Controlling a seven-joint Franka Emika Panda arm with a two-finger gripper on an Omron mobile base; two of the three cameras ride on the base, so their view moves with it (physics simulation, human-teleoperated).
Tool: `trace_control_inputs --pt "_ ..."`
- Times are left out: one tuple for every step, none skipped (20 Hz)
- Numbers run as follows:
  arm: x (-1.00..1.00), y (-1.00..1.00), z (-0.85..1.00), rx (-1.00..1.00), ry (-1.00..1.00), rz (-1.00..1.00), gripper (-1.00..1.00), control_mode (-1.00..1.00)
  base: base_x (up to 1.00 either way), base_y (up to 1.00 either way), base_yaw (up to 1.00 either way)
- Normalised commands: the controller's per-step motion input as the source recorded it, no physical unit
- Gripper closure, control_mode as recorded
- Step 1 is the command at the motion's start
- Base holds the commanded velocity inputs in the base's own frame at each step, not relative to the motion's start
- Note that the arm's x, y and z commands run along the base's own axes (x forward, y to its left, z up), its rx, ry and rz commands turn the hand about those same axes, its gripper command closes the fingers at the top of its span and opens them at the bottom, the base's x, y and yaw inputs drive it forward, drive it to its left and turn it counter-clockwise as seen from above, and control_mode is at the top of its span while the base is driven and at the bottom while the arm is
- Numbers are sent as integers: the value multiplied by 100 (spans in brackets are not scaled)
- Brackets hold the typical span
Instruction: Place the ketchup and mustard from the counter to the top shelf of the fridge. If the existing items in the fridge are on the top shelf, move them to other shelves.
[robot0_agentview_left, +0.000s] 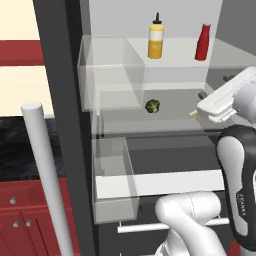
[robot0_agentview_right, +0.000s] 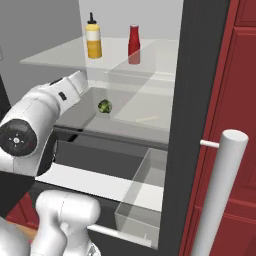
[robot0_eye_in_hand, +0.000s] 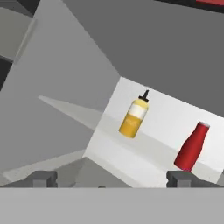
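**Open fridge, both bottles on the top shelf**

A simulated kitchen with red cabinets (robot0_agentview_left: 20, 220) frames an open dark fridge, its door (robot0_agentview_right: 200, 125) swung wide and the pale door handle (robot0_agentview_right: 220, 190) standing nearest the camera in the right base view. Nearest in the fridge, a white drawer front (robot0_agentview_left: 165, 182) runs across the lower part, with clear door bins (robot0_agentview_left: 115, 175) beside it. Above that, the middle shelf (robot0_agentview_left: 170, 120) carries a small green broccoli (robot0_agentview_left: 152, 106) and, well apart from it, a thin pale stick-like thing (robot0_agentview_left: 193, 113) too small to identify. The white gripper hand crosses in front of the right end of this shelf in the left base view.

The gripper (robot0_eye_in_hand: 111, 178) is spread wide with nothing between its tips, pointed up toward the top shelf from below.

Farthest back, on the top shelf (robot0_agentview_left: 175, 62), the yellow mustard (robot0_agentview_left: 155, 39) and the red ketchup (robot0_agentview_left: 202, 42) both stand upright, near each other but apart.
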Motion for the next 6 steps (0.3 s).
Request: trace_control_inputs --pt "-100 100 -74 -29 -15 3 -100 -100 0 0 0" --pt "-100 100 -81 -29 -13 2 -100 -100 0 0 0" --pt "-100 100 -81 -29 -13 2 -100 -100 0 0 0" --pt "-100 100 -82 -28 -13 4 -100 -100 0 0 0" --pt "-100 61 -43 -21 -5 32 -100 -100 0 0 0" --pt "-100 34 0 0 -17 48 -100 -100 0 0 0"
